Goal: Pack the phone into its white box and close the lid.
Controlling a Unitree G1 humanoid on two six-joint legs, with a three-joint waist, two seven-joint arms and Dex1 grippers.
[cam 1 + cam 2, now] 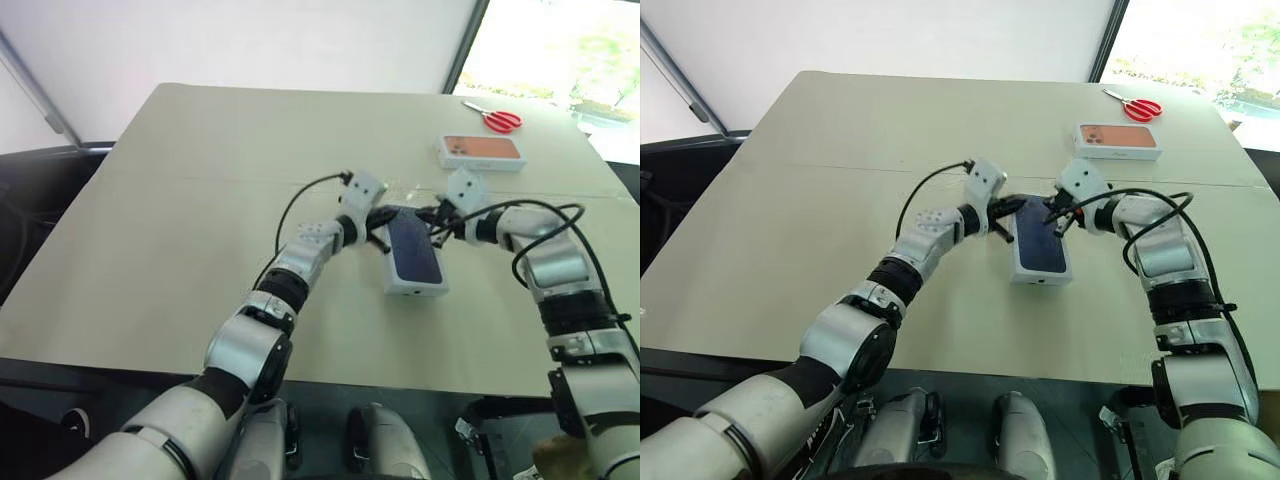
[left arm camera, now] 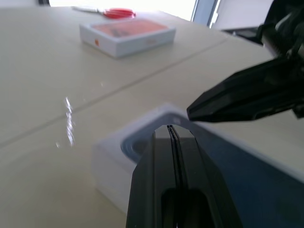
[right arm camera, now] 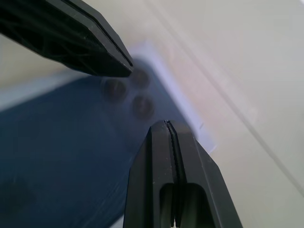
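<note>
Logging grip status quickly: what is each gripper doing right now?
Left gripper: shut, holding nothing, tip over the lid.
Right gripper: shut, holding nothing, over the same lid end.

Both arms reach forward over the middle of the surface, toward the far edge. The left gripper [image 1: 1018, 205] has its two black fingers [image 2: 172, 156] pressed tight together. The right gripper [image 1: 1062, 222] has its fingers [image 3: 167, 142] pressed tight together too. The two tips point at each other and sit very near, with neither holding anything.
</note>
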